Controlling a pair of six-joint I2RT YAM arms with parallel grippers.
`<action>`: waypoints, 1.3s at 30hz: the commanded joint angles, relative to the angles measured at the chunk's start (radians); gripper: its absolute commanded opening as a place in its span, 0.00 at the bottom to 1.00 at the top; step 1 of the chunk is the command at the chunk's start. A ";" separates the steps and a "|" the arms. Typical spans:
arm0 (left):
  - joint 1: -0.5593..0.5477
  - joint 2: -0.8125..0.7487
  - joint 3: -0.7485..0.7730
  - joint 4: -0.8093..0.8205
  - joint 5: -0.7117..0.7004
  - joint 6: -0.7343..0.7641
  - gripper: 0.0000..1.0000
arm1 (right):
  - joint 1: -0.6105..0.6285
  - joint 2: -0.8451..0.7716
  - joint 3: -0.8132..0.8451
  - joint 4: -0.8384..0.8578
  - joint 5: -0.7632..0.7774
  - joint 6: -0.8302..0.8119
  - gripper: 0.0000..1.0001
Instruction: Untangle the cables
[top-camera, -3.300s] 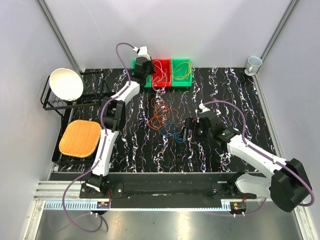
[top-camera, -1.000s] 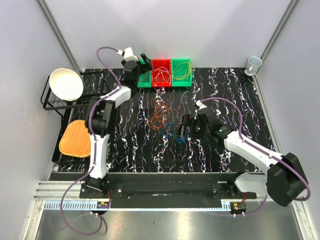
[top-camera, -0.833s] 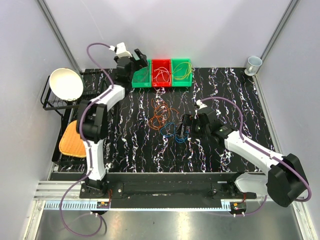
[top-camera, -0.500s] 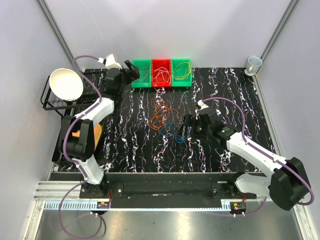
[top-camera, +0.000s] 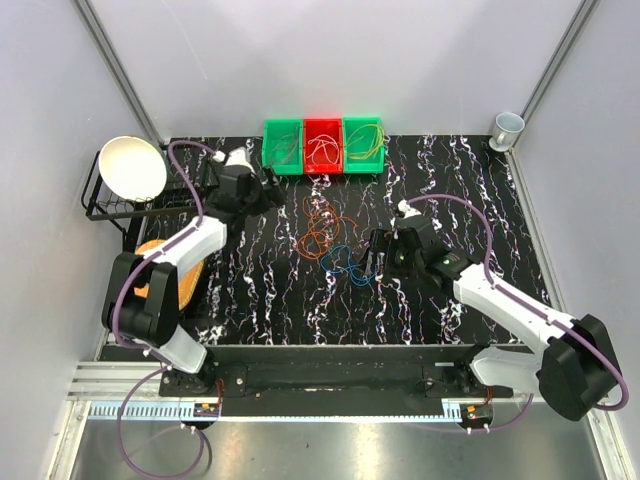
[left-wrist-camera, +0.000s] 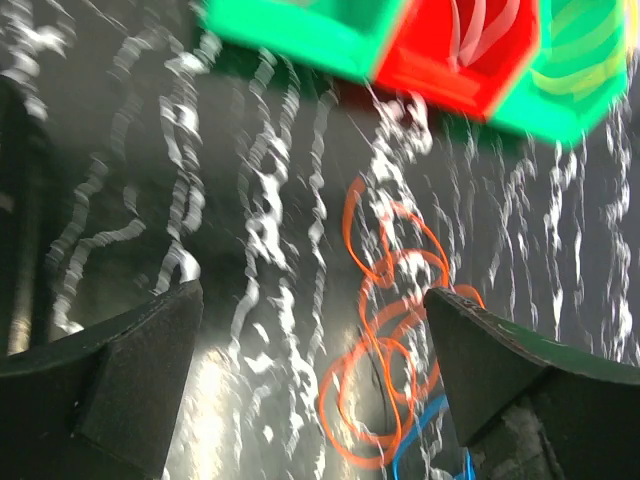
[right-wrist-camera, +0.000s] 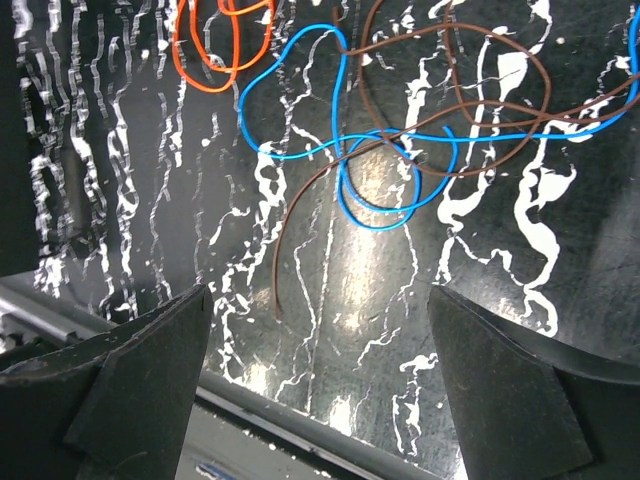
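Job is looking abt halfway done, I'm guessing. At the back of the table (top-camera: 460, 200), three bins are sitting in a row. The red bin (top-camera: 322, 171) in the mid is holding white cables (top-camera: 322, 148). The right green bin (top-camera: 362, 171) is holding yellow-green cables (top-camera: 365, 145). The left green bin (top-camera: 282, 171) is holding some cables too.

The rest of the cables are lying loose in the mid of the table, in front of the bins. The orange cables (top-camera: 320, 228) are curling over each other in a bunch of loops. Just next to them, nearer the arms, a blue cable (right-wrist-camera: 390, 150) & a brown cable (right-wrist-camera: 460, 90) are crossing each other many times. So that pile is prob what is left: pulling them apart & sorting by color.

The left gripper (left-wrist-camera: 312, 400) is hanging above the table w/ its jaws spread wide. It is holding nothing. It is pointing at the orange loops from the left side, not touching them.

The right gripper (right-wrist-camera: 320, 400) is also spreading its jaws wide & holding nothing. It is hanging right by the blue & brown tangle, w/ the cables lying just past its fingertips (right-wrist-camera: 110, 400).
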 joint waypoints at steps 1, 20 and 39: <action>-0.085 -0.078 -0.018 -0.073 -0.033 0.064 0.95 | 0.003 0.038 0.061 0.014 0.054 0.001 0.94; -0.415 -0.186 -0.155 -0.153 -0.156 -0.032 0.88 | 0.002 0.075 0.076 -0.090 0.280 0.095 0.95; -0.607 0.193 0.114 -0.192 -0.205 -0.035 0.69 | 0.000 0.015 0.035 -0.133 0.396 0.139 0.97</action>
